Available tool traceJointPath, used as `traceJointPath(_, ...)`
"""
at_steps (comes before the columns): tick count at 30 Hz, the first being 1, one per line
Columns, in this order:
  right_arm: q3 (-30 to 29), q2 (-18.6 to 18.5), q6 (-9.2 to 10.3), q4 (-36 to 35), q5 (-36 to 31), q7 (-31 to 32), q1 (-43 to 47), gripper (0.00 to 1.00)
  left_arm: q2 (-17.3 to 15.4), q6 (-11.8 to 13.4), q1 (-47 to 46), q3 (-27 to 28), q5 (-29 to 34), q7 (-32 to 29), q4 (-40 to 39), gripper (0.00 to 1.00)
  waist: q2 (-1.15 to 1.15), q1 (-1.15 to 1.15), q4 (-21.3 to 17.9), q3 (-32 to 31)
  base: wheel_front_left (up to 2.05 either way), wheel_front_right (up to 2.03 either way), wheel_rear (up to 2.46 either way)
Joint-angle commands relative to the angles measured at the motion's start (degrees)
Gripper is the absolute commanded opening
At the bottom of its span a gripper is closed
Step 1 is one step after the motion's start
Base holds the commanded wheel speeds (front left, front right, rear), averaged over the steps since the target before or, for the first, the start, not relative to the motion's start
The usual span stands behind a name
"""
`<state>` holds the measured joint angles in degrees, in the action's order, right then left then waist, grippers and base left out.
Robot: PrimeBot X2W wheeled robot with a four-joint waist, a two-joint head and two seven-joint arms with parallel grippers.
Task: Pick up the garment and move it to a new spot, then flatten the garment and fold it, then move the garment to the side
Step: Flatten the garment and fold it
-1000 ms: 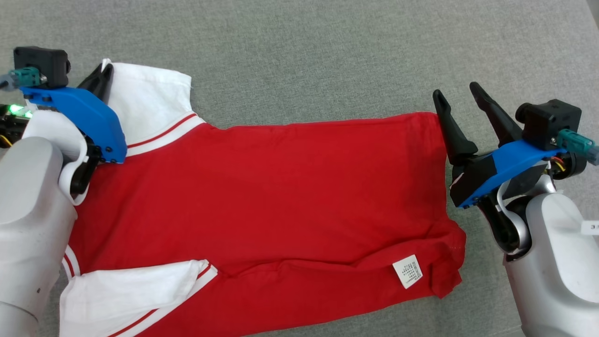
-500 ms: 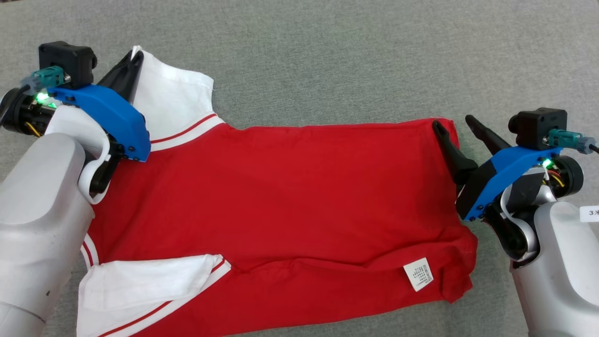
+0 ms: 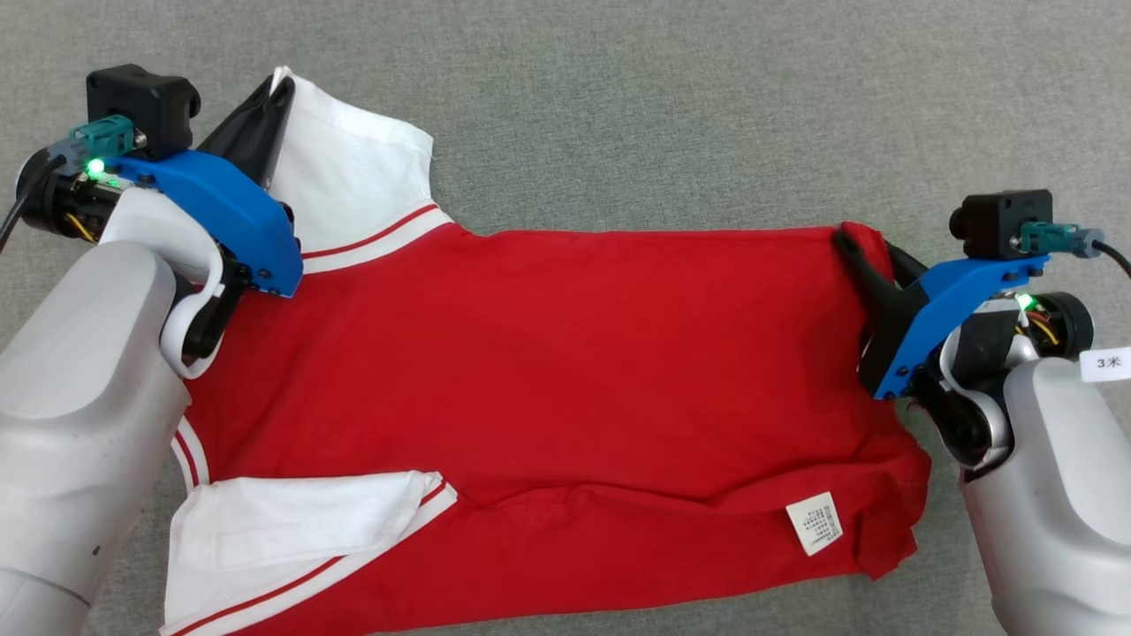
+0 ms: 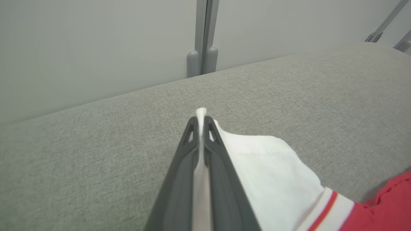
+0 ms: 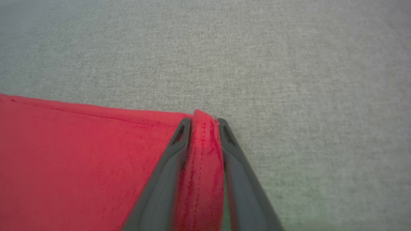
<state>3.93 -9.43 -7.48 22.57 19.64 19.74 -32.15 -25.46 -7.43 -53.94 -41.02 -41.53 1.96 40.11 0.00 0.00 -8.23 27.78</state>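
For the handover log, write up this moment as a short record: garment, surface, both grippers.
garment: red shirt with white sleeves, spread out, near edge rumpled
label: white care label near the hem, on the robot's right
surface: grey fabric
left gripper: shut on the tip of the far sleeve
right gripper: fingers either side of the far hem corner; clamped or not, cannot tell

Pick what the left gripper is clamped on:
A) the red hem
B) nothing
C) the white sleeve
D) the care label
C: the left gripper is shut on the white sleeve, with a tip of white cloth poking out past its fingertips.
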Motion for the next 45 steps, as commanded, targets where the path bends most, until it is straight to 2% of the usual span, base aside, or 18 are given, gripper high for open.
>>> traceJointPath(1,-0.4,0.4,-0.03,0.7,-0.3,-0.4,-1.4,0.0,-0.1,-0.1,-0.7,0.2,-0.5,0.8,-0.5,0.0,0.0,0.0,0.3,0.1,0.0,0.0,0.0)
traceJointPath(8,-0.8,0.4,-0.03,2.1,-1.5,-4.7,-2.9,0.0,0.0,-0.1,1.4,1.4,-2.6,4.4,-2.9,0.0,0.0,0.0,1.6,-1.4,0.0,0.0,0.0)
traceJointPath(18,0.4,-1.4,-0.03,2.0,-1.1,-13.4,3.3,0.0,-0.6,0.4,9.5,1.0,-4.7,8.0,-10.3,0.0,0.0,0.0,3.8,-6.6,0.0,0.0,0.0)
traceJointPath(31,1.0,-2.9,-0.03,-0.9,-1.8,-19.6,11.8,0.0,-4.2,5.7,24.1,1.5,-6.7,10.2,-25.3,0.0,0.0,0.0,5.6,-10.3,0.0,0.0,0.0)
traceJointPath(45,-1.0,-3.1,-0.03,-0.1,-2.8,-23.5,16.8,0.0,-6.1,10.6,36.4,3.1,-8.8,12.1,-33.7,0.0,0.0,0.0,7.8,-13.4,0.0,0.0,0.0)
